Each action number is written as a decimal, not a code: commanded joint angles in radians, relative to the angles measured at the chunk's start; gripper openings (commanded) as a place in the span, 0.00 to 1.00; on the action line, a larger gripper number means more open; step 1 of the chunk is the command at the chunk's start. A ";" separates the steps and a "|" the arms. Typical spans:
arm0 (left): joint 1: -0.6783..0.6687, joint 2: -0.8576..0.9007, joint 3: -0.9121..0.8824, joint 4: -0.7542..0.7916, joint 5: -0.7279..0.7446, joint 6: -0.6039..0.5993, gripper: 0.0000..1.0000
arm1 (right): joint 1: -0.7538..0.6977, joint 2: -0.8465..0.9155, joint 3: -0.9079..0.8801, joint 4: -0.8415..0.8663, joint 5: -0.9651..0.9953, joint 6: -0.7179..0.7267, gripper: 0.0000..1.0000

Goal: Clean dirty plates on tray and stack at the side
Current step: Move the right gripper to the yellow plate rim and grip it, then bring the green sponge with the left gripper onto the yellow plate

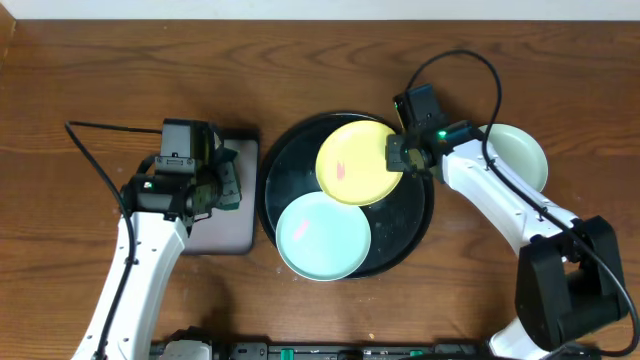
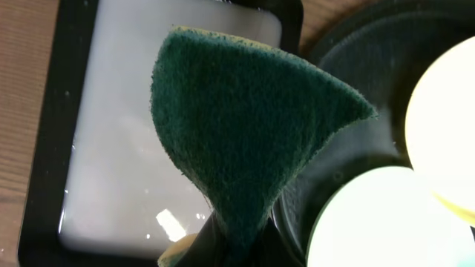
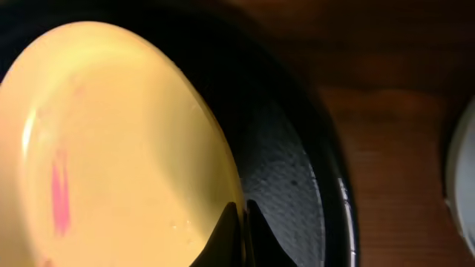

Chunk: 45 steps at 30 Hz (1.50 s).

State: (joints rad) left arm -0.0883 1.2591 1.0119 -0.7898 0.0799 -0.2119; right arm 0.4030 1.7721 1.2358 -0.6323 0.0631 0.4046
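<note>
2 plates [image 1: 322, 236] on tray [image 1: 402, 214]; right claw [image 3: 241, 211] pinched tight on yellow plate [image 1: 358, 162] rim; left claw [image 2: 237, 248] clamps sponge [image 2: 245, 126].

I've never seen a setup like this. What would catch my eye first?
The bright yellow plate with a pink smear lies on the round black tray mid-table, and the right tool pinches its rim. Next is the dark green scouring pad gripped in the left tool, over a black-rimmed rectangular tray on the left.
</note>
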 commanded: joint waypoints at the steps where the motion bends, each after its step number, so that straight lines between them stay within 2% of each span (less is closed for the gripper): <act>1: -0.010 0.024 0.131 -0.043 0.018 0.016 0.07 | -0.003 0.022 0.002 -0.003 0.059 -0.016 0.01; 8: -0.084 0.180 0.428 -0.250 0.018 0.043 0.07 | -0.009 0.100 0.000 0.097 0.072 -0.018 0.01; 15: -0.211 0.200 0.439 -0.206 0.017 0.041 0.07 | -0.009 0.155 0.000 0.120 0.099 -0.039 0.01; 18: -0.240 0.209 0.439 -0.175 0.017 0.005 0.07 | -0.017 0.159 0.000 0.146 0.113 -0.051 0.02; 20: -0.254 0.216 0.439 -0.157 0.017 -0.021 0.07 | -0.024 0.159 0.000 0.165 0.110 -0.063 0.07; 21: -0.260 0.218 0.439 -0.151 0.018 -0.034 0.07 | -0.026 0.159 0.000 0.167 0.101 -0.063 0.14; 26: -0.290 0.232 0.439 -0.127 0.018 -0.056 0.07 | -0.023 0.159 -0.002 0.131 0.019 -0.066 0.22; 38: -0.317 0.319 0.446 -0.028 0.019 -0.152 0.07 | -0.022 0.161 -0.027 0.141 0.014 -0.060 0.23; 45: -0.253 0.503 0.591 -0.088 0.261 -0.153 0.07 | -0.022 0.161 -0.055 0.169 0.014 -0.061 0.23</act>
State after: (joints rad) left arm -0.3542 1.7073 1.5322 -0.8700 0.2081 -0.3485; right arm 0.3817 1.9217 1.1934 -0.4671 0.0784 0.3511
